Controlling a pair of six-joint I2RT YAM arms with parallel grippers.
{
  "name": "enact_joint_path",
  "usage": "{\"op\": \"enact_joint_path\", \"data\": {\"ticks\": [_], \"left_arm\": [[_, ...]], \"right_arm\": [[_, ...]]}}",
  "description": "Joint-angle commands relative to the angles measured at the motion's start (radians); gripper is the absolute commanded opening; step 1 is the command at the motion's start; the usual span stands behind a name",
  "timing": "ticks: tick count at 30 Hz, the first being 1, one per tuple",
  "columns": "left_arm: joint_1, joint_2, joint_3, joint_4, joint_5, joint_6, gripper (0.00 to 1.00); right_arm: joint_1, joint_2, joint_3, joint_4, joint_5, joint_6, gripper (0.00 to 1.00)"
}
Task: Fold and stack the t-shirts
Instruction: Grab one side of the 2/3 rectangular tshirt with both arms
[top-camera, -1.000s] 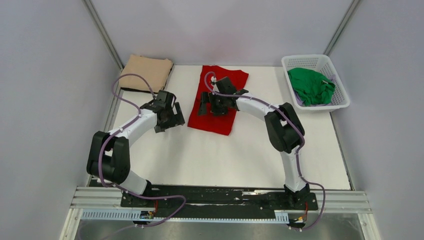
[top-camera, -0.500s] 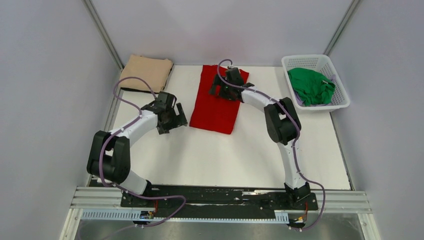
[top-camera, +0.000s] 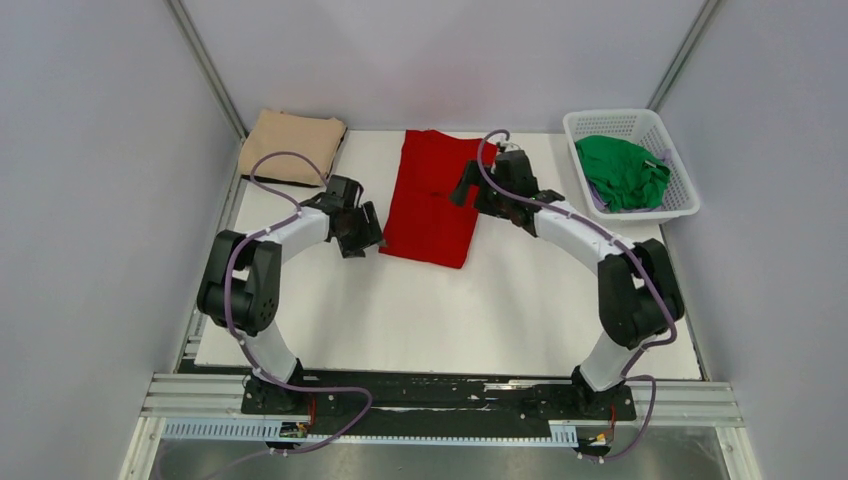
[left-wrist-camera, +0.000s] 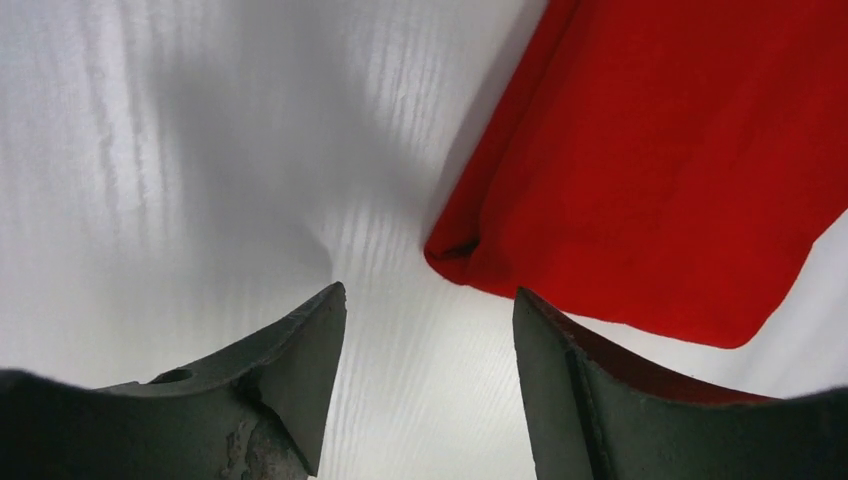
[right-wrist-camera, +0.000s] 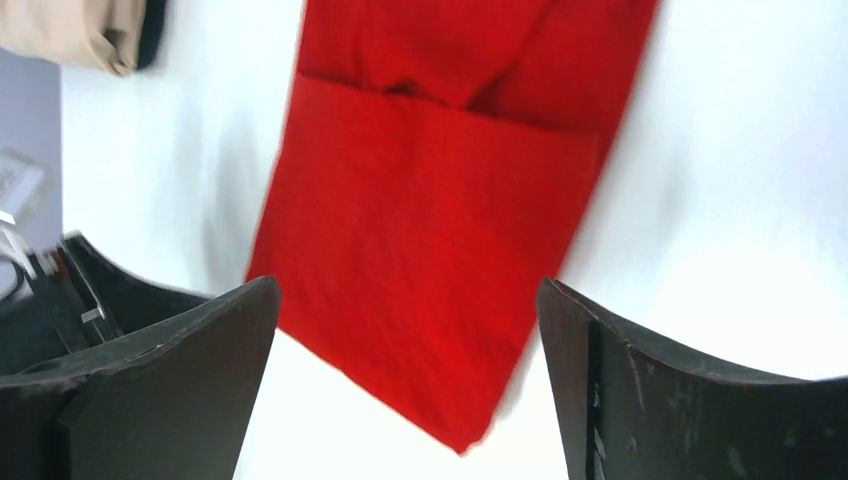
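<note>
Flat on the white table (top-camera: 450, 310), the red t-shirt (top-camera: 432, 200) lay folded into a long strip in the middle of the far half. Its long axis ran from the back edge toward the arms, the near end leaning slightly left. A crosswise fold edge showed near its far end in the right wrist view. The left gripper (left-wrist-camera: 430, 300) stood with fingers apart and empty, just beside the strip's near left corner. The right gripper (right-wrist-camera: 410, 290) was spread wide and empty at the strip's right edge, toward the far end. The tan t-shirt (top-camera: 290, 145) sat folded at the far left corner. The green t-shirt (top-camera: 620, 172) lay crumpled in the white basket (top-camera: 612, 116) at the far right. Pale grey walls with metal corner posts enclosed the table.
</note>
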Motion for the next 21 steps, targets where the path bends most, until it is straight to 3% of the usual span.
{"op": "enact_joint_path", "data": {"ticks": [1,9,18,20,21], "left_arm": [[-0.001,0.067,0.064,0.045,0.096,0.018,0.66],[-0.001,0.131,0.042,0.055,0.142,0.019,0.43],[-0.001,0.186,0.054,0.044,0.091,0.023,0.21],[-0.001,0.195,0.057,0.043,0.075,0.020,0.12],[-0.001,0.198,0.058,0.043,0.067,0.020,0.03]], "right_arm": [[-0.032,-0.101,-0.173,0.014,-0.074,0.016,1.00],[-0.032,-0.130,-0.292,0.002,-0.117,0.035,0.97],[-0.014,-0.086,-0.303,0.012,-0.248,0.034,0.81],[0.002,-0.085,-0.311,0.012,-0.256,0.032,0.79],[0.009,-0.085,-0.315,0.012,-0.255,0.030,0.77]]}}
